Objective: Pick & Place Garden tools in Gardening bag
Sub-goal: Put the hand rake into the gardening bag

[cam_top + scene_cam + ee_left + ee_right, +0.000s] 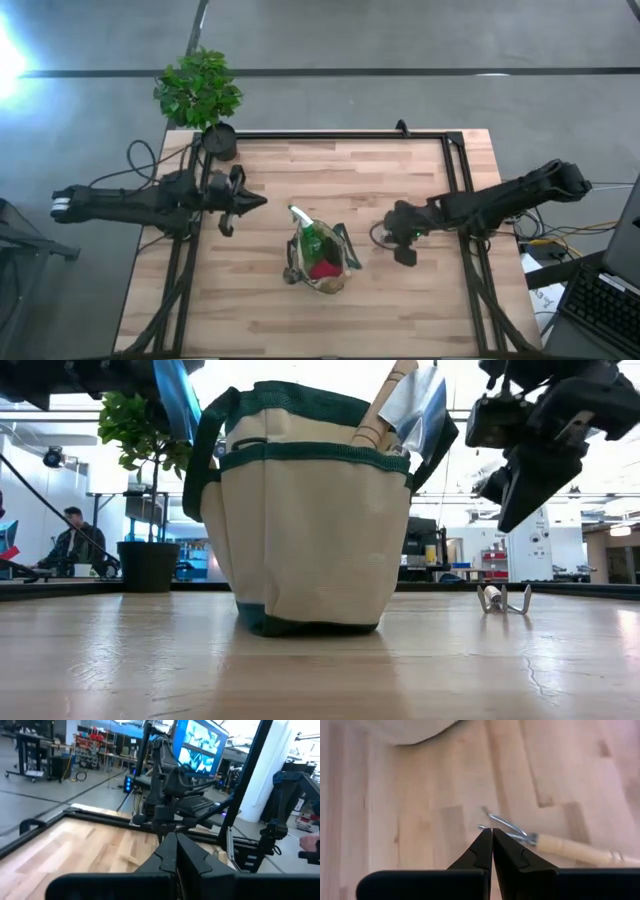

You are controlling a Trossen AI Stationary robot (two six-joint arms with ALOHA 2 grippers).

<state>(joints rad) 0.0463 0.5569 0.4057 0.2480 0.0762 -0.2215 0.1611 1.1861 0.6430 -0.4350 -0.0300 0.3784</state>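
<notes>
Both sets of jaws stand closed and we see nothing held in either. Right gripper [492, 837] hangs just above the wooden surface [400, 310], its tips pressed together, directly over the metal tines of a hand rake [560, 845] whose pale wooden handle lies flat on the boards; from the low view the rake [503, 599] sits right of the bag, with the gripper [520, 500] clear above it. Left gripper [258, 202] is raised at the left side of the surface, fingers shut, pointing toward the middle, well apart from the bag. We note the gardening bag [322, 262] standing upright near the centre, tan with green trim, already carrying a red item [324, 268], a green-and-white piece [305, 228] and, in the low view, a wooden handle [385, 405] poking out of the top. A potted plant [200, 90] stands at the far left corner, near the left arm. Black frame rails [330, 134] run along the far edge and both sides. Bare boards lie open in front of the bag and between it and either gripper. A person [70, 540] sits in the room beyond.
</notes>
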